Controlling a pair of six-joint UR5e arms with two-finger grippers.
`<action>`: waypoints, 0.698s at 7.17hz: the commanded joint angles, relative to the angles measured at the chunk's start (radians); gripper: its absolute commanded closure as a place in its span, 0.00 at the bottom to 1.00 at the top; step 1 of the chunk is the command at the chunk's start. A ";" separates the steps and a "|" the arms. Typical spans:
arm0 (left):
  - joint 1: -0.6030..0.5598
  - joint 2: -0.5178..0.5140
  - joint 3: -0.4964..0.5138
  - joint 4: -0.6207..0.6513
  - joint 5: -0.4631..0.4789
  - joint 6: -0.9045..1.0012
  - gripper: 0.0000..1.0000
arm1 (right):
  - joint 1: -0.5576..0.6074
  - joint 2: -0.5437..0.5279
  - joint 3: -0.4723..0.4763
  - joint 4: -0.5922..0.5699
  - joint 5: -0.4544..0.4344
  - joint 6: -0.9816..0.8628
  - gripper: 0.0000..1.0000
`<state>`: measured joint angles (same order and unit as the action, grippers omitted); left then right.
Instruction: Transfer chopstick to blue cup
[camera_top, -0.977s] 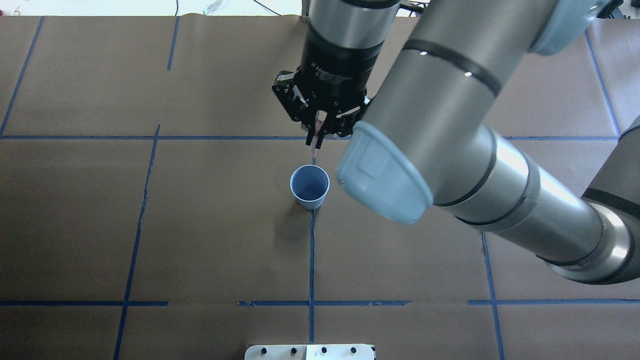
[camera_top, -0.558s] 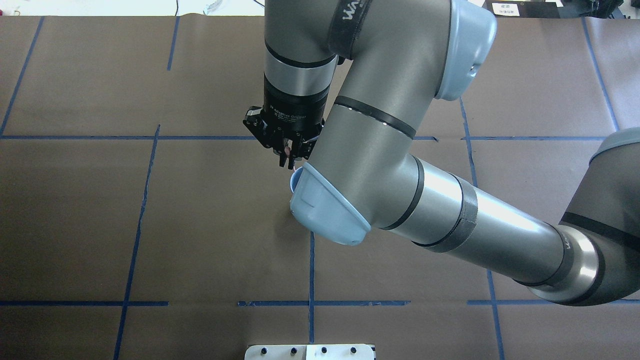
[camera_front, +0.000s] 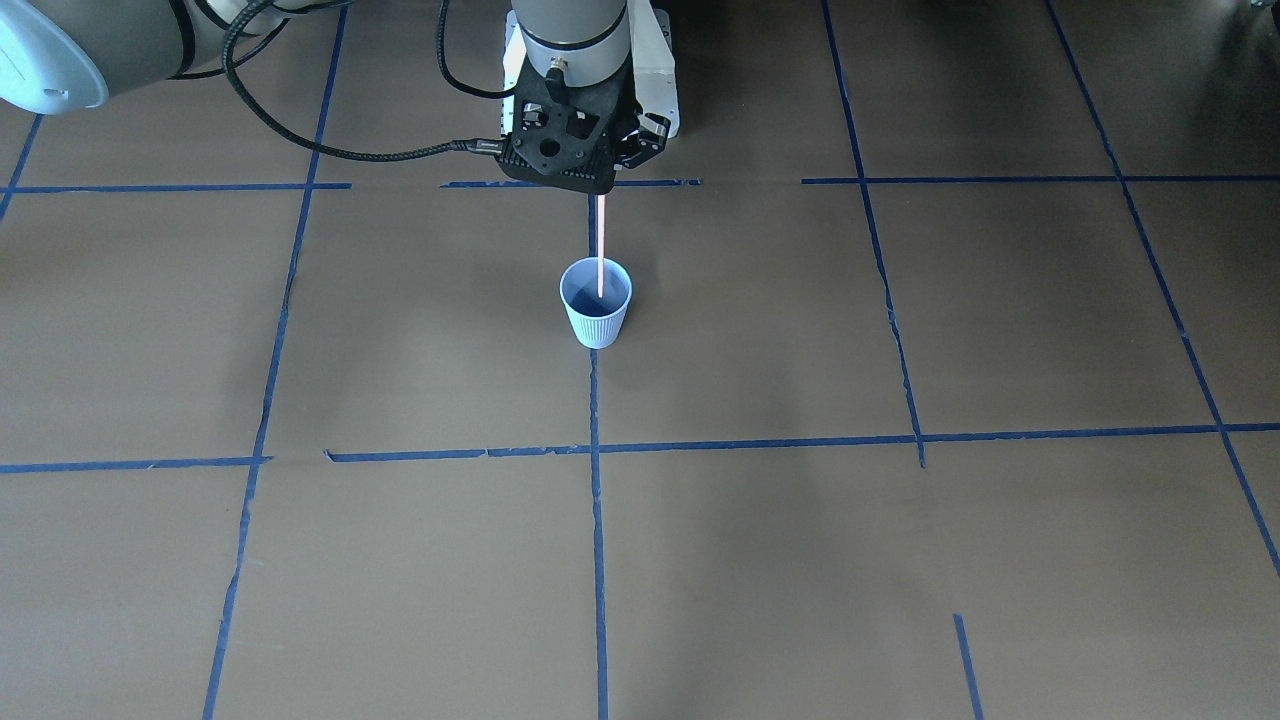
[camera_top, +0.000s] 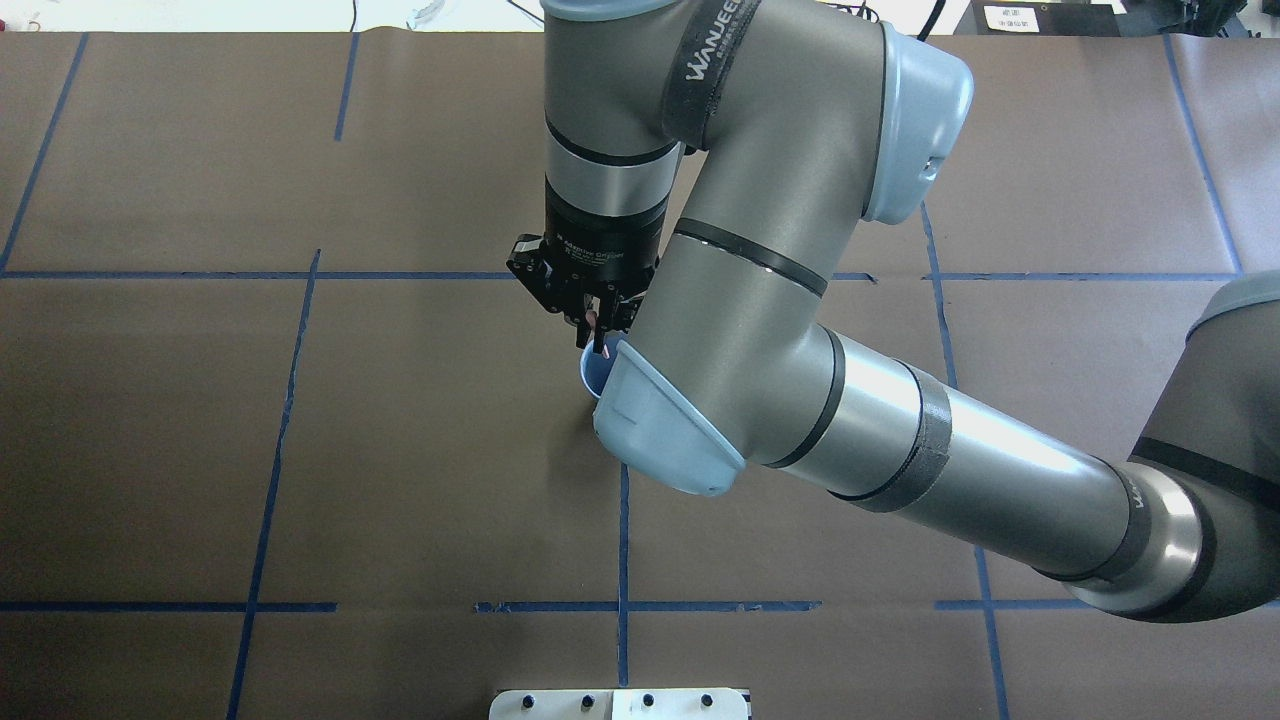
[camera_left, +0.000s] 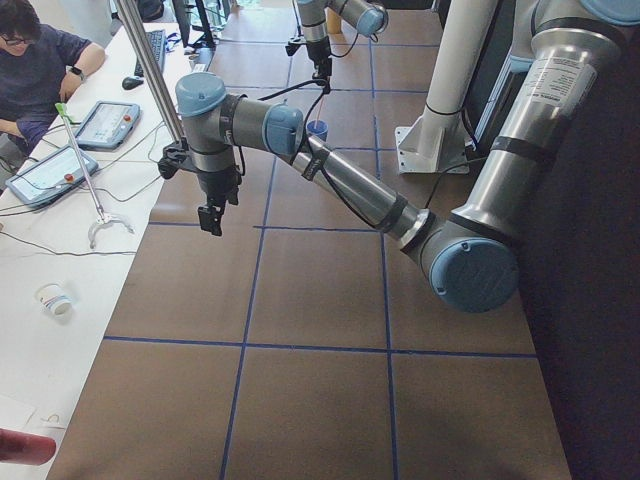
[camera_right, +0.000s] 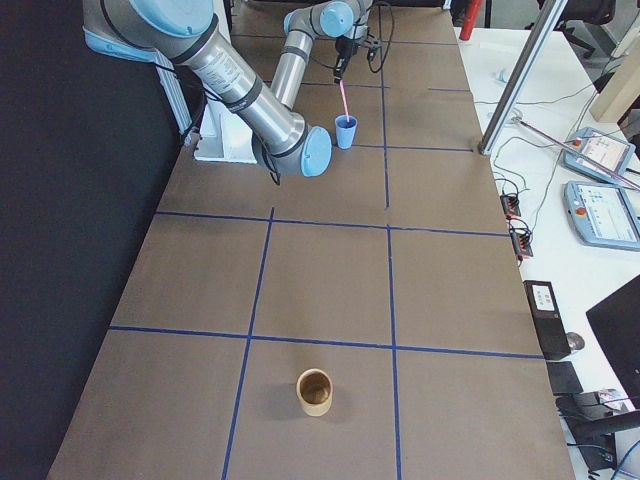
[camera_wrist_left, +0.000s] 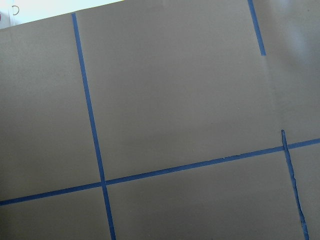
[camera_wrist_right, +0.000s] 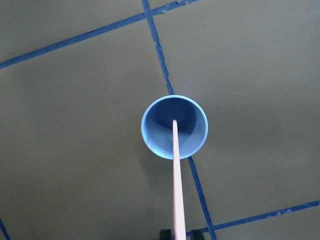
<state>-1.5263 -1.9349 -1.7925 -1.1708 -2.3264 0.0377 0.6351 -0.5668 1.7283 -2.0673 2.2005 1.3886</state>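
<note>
Currently the right gripper (camera_top: 597, 328) is hanging above the blue cup (camera_front: 596, 318), fingers pointing down and pinched tight on the upper end of the chopstick (camera_front: 599, 242). The pale pink stick is running nearly straight down from the fingertips. Its lower tip is sitting inside the cup's mouth, against the darker blue interior in the right wrist view. Whether the tip is touching the bottom cannot be told.

The cup is standing upright on the brown table (camera_front: 900, 560), directly over one of the blue tape lines (camera_front: 597, 560). In the overhead view most of it is hiding behind the right arm's pale blue joint cap (camera_top: 665, 440).

Markings: a black strap (camera_top: 712, 48) around the right arm's upper link is carrying white capitals that are reading as "WANJEE" (the last letters are curving out of sight). The gripper's black collar (camera_top: 595, 250) is bearing a line of small white print, too fine to read with confidence.

The left gripper (camera_left: 210, 218) is showing only in the view from the table's left end, pointing down above the table near its operator-side edge, well apart from the cup; its fingers are parted, though exactly how far cannot be told. Its wrist camera is seeing brown surface, tape and a strip of white beyond the edge.

A brown cup (camera_right: 315, 392) is standing upright near the table's right end, well apart from the blue one.
</note>
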 joint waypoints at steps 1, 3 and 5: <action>0.000 0.001 0.004 -0.001 0.001 -0.001 0.00 | 0.000 -0.018 0.010 0.006 -0.007 0.021 0.00; 0.000 0.001 0.010 -0.003 -0.001 0.001 0.00 | 0.001 -0.024 0.048 0.004 -0.060 0.021 0.00; -0.011 0.013 0.034 -0.003 0.001 0.004 0.00 | 0.018 -0.193 0.257 0.007 -0.238 -0.067 0.00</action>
<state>-1.5292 -1.9312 -1.7705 -1.1734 -2.3267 0.0397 0.6404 -0.6554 1.8616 -2.0618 2.0627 1.3852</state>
